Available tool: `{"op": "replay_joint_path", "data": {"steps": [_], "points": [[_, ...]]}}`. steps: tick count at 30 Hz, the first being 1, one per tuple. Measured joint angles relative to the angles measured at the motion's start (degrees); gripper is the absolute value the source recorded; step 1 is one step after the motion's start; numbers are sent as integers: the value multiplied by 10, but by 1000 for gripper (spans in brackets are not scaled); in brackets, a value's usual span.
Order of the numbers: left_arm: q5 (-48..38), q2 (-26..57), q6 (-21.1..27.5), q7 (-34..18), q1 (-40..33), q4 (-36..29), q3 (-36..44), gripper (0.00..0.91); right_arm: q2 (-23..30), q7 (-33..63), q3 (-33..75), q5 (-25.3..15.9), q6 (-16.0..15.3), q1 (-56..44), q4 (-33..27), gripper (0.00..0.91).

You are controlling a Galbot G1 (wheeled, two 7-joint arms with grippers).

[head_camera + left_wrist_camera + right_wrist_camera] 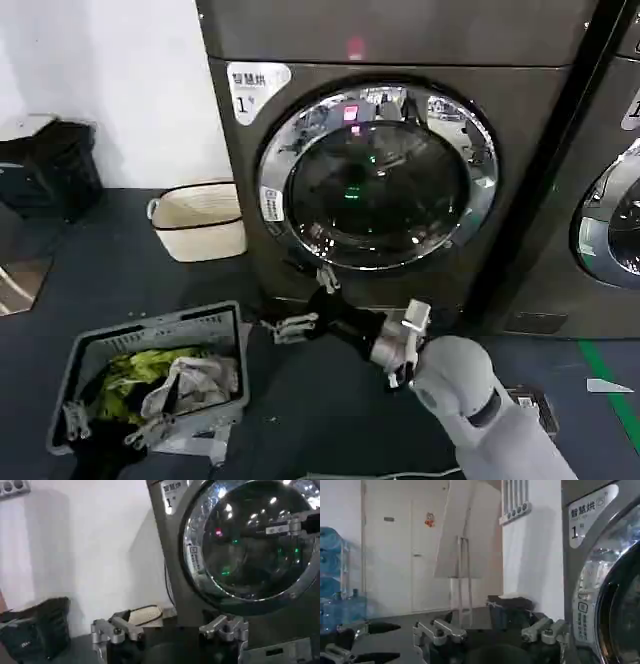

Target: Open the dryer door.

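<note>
Head view: set high, looking forward and down, fairly far back, taking in the whole dryer door, the floor, the laundry basket near left and the right gripper low in front of the machine. Left wrist view: set low, close, facing the door past the left gripper. Right wrist view: low, near the machine's left edge, facing left along its front past its own fingertips toward the far wall. Shared by all three: the "1" label at the door's upper left.

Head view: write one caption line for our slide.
Right gripper open below the closed chrome-ringed round dryer door, grey laundry basket alongside.
</note>
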Motion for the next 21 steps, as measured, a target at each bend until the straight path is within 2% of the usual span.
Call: {"op": "replay_joint_path", "data": {"steps": [9, 17, 21], "points": [[8, 4, 36, 2, -9, 0, 9, 907, -15, -31, 19, -9, 15, 31, -56, 907], [3, 12, 77, 0, -13, 0, 12, 907, -6, -10, 9, -51, 39, 81, -126, 907], [10, 15, 73, -2, -16, 0, 6, 907, 7, 6, 2, -61, 41, 102, -162, 907]]}}
